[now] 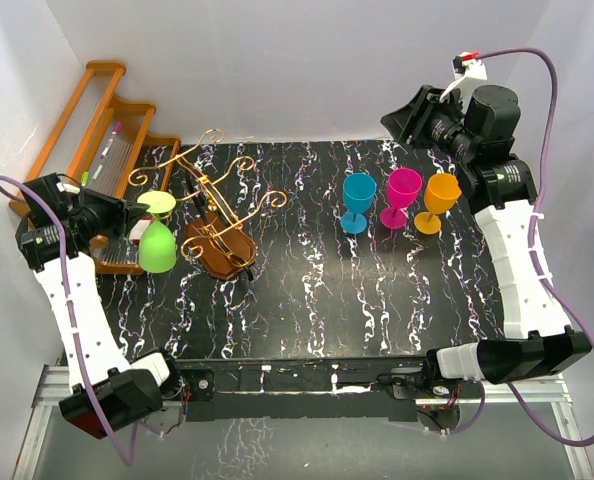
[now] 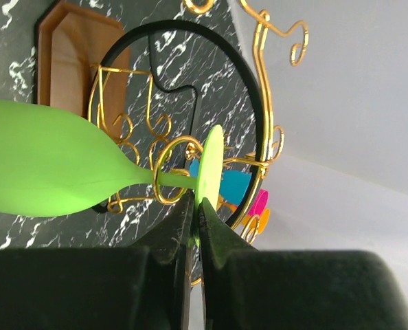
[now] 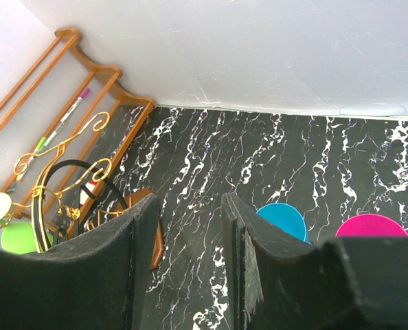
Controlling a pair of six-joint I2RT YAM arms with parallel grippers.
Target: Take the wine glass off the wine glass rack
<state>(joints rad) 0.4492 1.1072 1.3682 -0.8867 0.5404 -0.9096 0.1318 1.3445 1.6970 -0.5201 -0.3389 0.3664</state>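
Note:
The lime green wine glass (image 1: pixel 157 246) hangs bowl-down at the left end of the gold wire wine glass rack (image 1: pixel 213 188), which stands on a brown eight-sided wooden base (image 1: pixel 220 250). My left gripper (image 1: pixel 129 214) is shut on the edge of the glass's round foot. In the left wrist view the fingertips (image 2: pixel 196 203) pinch the foot of the green glass (image 2: pixel 211 163), and its stem passes through a gold loop of the rack (image 2: pixel 262 103). My right gripper (image 1: pixel 409 120) is open and empty, held high at the back right; it also shows in the right wrist view (image 3: pixel 190 214).
A blue glass (image 1: pixel 358 201), a pink glass (image 1: pixel 402 197) and an orange glass (image 1: pixel 439 201) stand upright at the right of the black marbled table. An orange-brown stepped wooden shelf (image 1: pixel 95 122) holding a pen stands against the left wall. White walls close in on three sides.

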